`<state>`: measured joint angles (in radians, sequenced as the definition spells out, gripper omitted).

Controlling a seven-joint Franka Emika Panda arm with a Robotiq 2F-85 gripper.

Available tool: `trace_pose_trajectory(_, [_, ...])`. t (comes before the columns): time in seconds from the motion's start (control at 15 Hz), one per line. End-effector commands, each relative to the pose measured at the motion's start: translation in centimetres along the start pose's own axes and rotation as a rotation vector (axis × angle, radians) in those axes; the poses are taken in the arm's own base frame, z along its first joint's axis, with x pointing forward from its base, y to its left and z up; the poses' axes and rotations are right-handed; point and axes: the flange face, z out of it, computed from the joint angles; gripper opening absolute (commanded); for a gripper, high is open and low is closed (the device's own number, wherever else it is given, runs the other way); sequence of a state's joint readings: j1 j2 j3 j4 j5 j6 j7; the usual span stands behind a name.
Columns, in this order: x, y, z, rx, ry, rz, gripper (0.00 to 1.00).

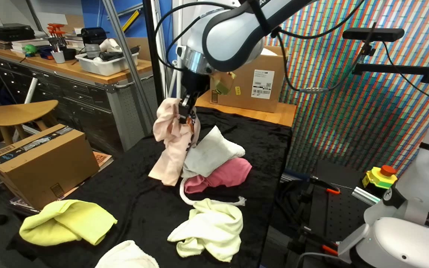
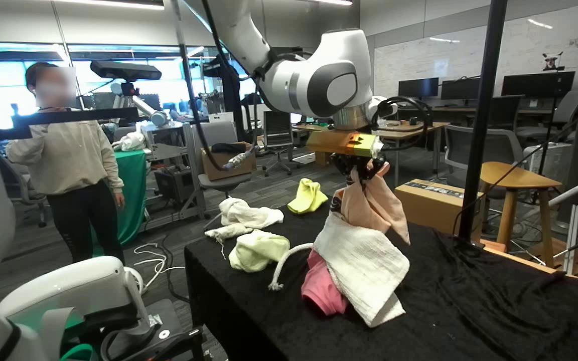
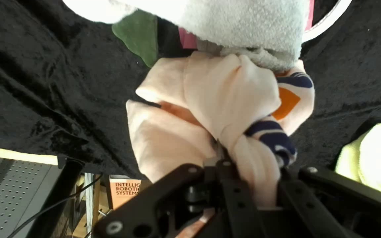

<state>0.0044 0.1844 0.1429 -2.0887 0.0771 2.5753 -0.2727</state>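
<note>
My gripper (image 1: pixel 186 113) is shut on a peach cloth (image 1: pixel 173 145), which hangs bunched from the jaws above the black-covered table. In the wrist view a fold of this cloth (image 3: pixel 240 96) passes between the fingers, and navy and orange print shows on it. Its lower part reaches down against a whitish towel (image 2: pixel 364 263), with a pink cloth (image 2: pixel 321 288) under that towel. A white rope (image 1: pixel 182 191) curls out from beside the pink cloth. Something green (image 3: pixel 139 36) pokes out near the towel in the wrist view. The right fingertip is partly hidden by cloth.
A pale green cloth (image 1: pixel 214 229), a yellow cloth (image 1: pixel 69 223) and a white cloth (image 2: pixel 249 214) lie on the table away from the pile. Cardboard boxes (image 1: pixel 43 163) stand beyond its edges. A black pole (image 2: pixel 480 125) rises near one corner; a person (image 2: pixel 68 150) stands off.
</note>
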Motion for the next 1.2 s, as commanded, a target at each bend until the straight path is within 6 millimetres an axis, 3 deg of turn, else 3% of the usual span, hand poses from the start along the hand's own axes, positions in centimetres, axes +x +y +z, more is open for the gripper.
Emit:
trace_pose_trajectory(0.0, [-4.4, 0.1, -4.2, 0.002, 0.052, 0.004, 0.05])
trace_pose_trajectory(0.2, [-6.1, 0.3, -4.7, 0.035, 0.035, -0.005, 0.05])
trace_pose_trajectory(0.33, [-6.6, 0.3, -3.7, 0.062, -0.004, -0.019, 0.05])
trace_pose_trajectory(0.8, [-7.5, -1.2, 4.6, 0.113, -0.254, -0.066, 0.05])
trace_pose_trajectory(1.13, [-7.7, -1.1, 7.6, 0.098, -0.337, -0.062, 0.12])
